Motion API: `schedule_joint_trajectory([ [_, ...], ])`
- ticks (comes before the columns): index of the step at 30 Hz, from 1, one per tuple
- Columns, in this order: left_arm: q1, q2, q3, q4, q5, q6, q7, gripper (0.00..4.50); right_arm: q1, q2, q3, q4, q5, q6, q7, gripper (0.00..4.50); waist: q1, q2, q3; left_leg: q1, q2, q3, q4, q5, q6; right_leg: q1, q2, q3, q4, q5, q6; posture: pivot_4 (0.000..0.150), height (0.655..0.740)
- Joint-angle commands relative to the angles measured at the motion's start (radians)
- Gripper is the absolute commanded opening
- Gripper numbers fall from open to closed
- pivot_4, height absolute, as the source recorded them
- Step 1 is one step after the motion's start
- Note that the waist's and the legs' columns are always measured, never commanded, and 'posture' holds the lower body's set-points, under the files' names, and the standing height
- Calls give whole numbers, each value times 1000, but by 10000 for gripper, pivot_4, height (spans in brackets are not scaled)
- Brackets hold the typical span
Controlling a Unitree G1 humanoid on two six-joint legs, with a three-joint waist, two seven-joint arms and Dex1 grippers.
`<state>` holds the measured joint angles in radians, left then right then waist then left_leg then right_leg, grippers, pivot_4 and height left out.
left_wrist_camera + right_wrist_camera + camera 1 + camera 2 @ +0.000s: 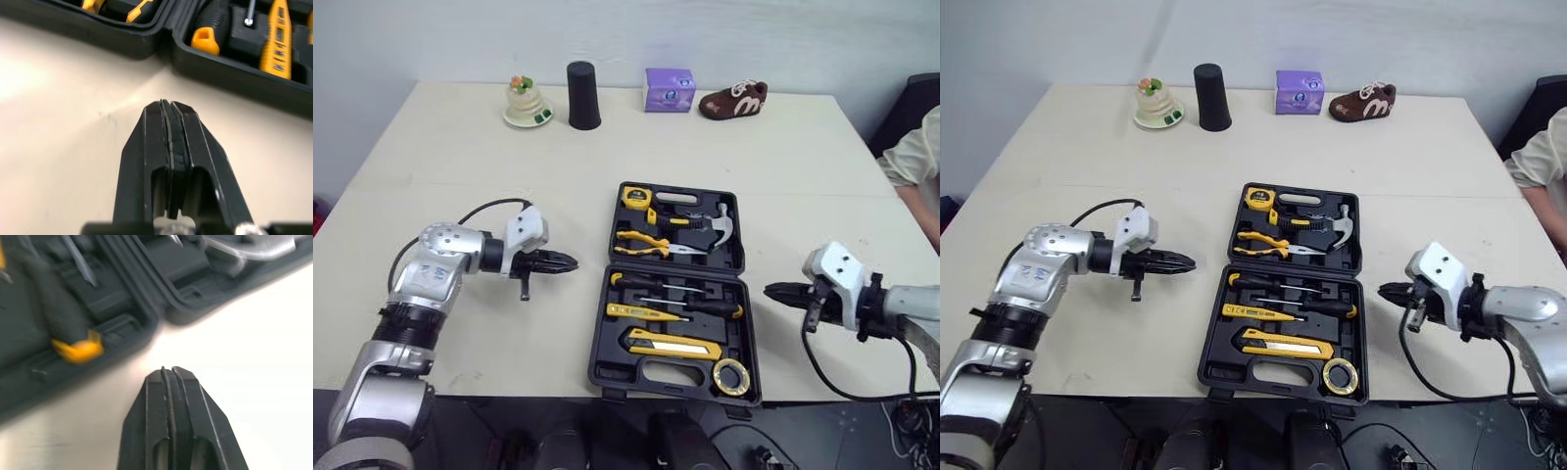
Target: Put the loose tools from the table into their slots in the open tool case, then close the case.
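The black tool case lies open in the middle of the table. Its far half holds a tape measure, yellow pliers and a hammer. Its near half holds screwdrivers, a yellow tester, a yellow utility knife and a tape roll. My left gripper is shut and empty, pointing at the case's left side near the hinge. My right gripper is shut and empty, just right of the case's near half.
Along the table's far edge stand a small dish with a cake figure, a black cup, a purple box and a brown shoe. A person's sleeve shows at the right edge.
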<state>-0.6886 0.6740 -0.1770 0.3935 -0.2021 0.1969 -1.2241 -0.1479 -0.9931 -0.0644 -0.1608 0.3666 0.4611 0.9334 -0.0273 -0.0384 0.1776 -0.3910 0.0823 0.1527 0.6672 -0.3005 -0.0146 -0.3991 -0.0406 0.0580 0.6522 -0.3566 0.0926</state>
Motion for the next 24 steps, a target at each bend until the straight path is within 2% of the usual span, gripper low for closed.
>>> schedule_joint_trajectory([
  [1,-33,-50,-17,56,49,-46,36,280,-86,49,77,33,-76,-18,-20,0,-2,0,0,0,0,0,1,0,0,0,0,0,1,0,0,1500,7304],
  [6,-52,-145,-31,61,63,-23,66,280,-230,143,153,116,-147,-36,-44,0,-5,3,2,0,0,2,7,1,-2,-2,2,2,8,0,2,1500,7304],
  [10,-43,-183,-36,57,87,-26,88,280,-297,186,176,150,-182,-49,-36,0,-4,5,4,0,0,1,8,2,-2,-2,4,2,9,0,1,1500,7304],
  [18,-23,-191,-20,32,91,6,109,280,-307,193,170,158,-214,-53,2,0,-5,7,4,0,2,2,9,2,-3,-3,10,3,10,0,1,1500,7304],
  [24,-27,-132,9,37,109,65,136,280,-288,134,150,137,-239,-38,20,0,-5,7,5,0,1,2,9,2,-3,-3,10,3,11,0,1,1500,7304],
])
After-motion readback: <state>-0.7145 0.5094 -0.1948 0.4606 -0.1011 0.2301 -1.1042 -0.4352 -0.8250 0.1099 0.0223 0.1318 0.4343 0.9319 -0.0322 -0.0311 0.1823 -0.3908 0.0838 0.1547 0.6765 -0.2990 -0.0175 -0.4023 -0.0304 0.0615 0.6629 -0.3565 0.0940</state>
